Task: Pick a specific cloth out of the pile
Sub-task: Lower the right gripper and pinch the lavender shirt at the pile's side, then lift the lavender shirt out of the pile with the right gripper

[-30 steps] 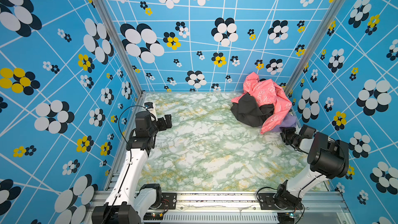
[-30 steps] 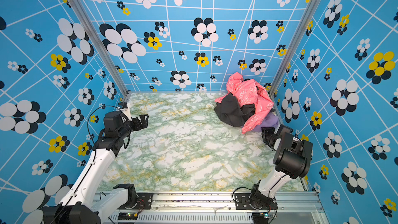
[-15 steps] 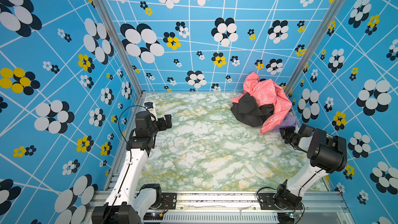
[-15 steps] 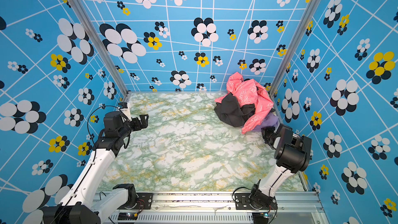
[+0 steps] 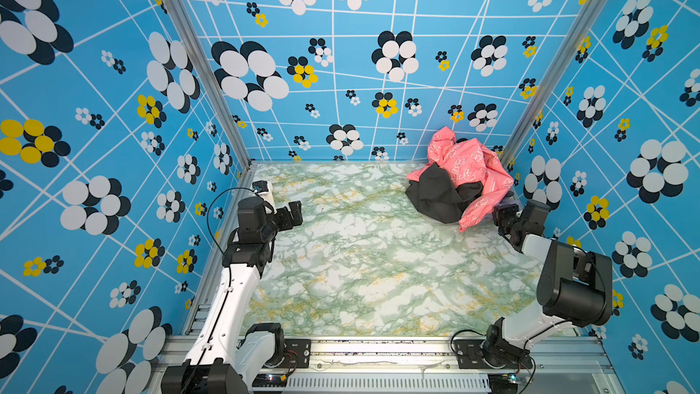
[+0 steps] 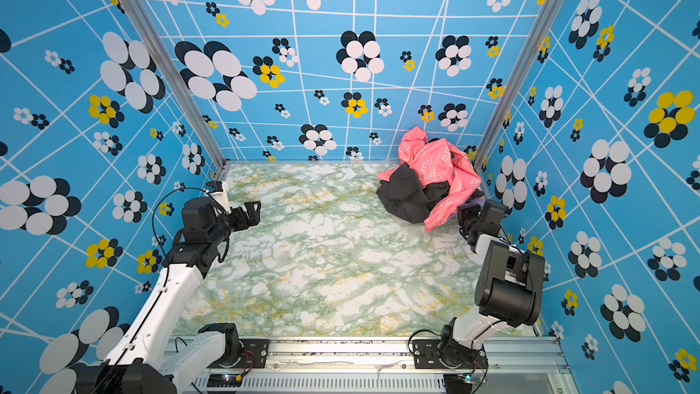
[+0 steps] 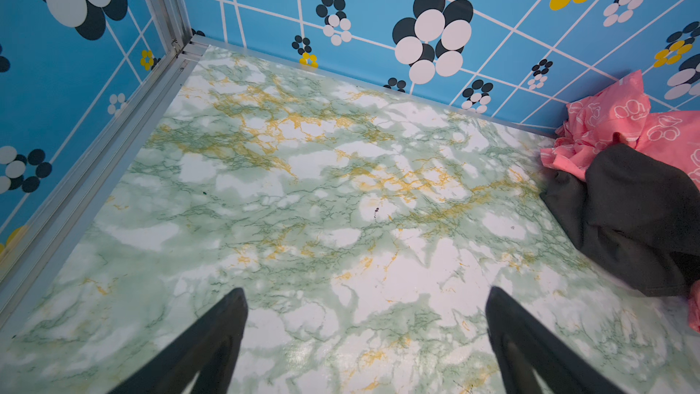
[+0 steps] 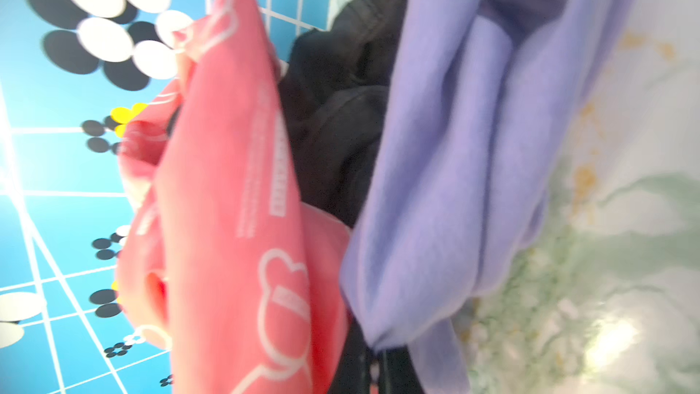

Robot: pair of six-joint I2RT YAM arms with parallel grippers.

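Table (image 5: 360, 259): green marble top, carries the pile (image 5: 458, 183).
Pink cloth (image 5: 467, 161), white outline prints: top of the pile, draped down its right side.
Black cloth (image 5: 435, 195): near-left flank of the pile, partly under the pink.
Lavender cloth (image 8: 454, 164): bottom of the pile at its near-right edge. Mostly covered in both top views. Plain in the right wrist view, lying on the table against the black.
Right gripper (image 5: 499, 214): at the pile's near-right edge, jaws closed on a fold of the lavender cloth.
Left gripper (image 7: 365, 293): well apart from the pile, to its left, jaws spread wide over bare table.
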